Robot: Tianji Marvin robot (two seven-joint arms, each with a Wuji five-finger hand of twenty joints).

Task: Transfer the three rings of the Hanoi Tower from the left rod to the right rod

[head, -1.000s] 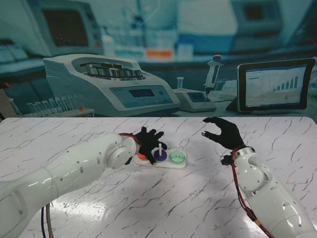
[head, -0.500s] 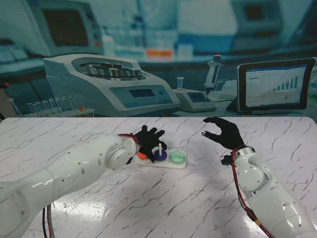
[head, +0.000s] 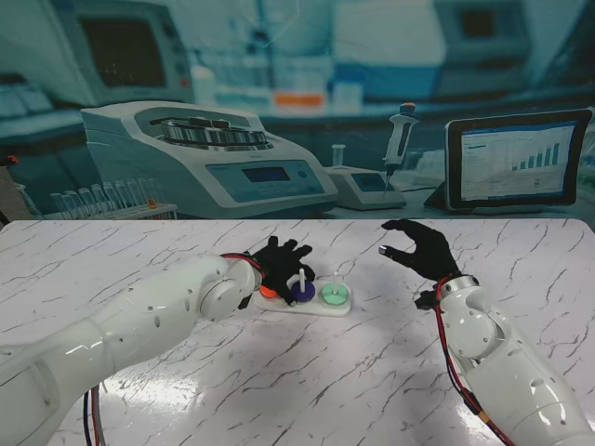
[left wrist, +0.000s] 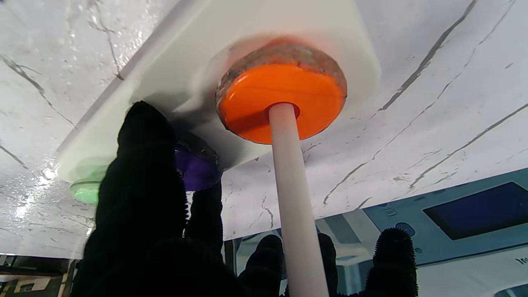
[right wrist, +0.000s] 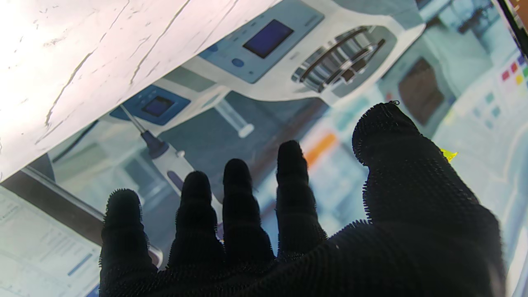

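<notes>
— While your left hand sits low over the white base, check what the thumb is doing. From the wrist camera it covers part of the purple ring on the middle rod, with one finger close beside it. I can't tell if that's a real pinch or just a touch, so I wouldn't lift yet.

— Agreed, and mind the left rod too. It runs up between your other fingers, and the orange ring lies flat at its foot. If you pull sideways, I reckon you'll snag that rod and drag the whole base along. Go straight up, slowly.

— Yeah, and get finger and thumb on opposite edges of whichever ring you're taking, so it stays level and doesn't jam on its rod.

— The green ring is on the right rod, so one is home, by the look of it. Your right hand hangs empty with its fingers loosely spread, well off to the right of the base. You could bring it in to steady that base.
</notes>
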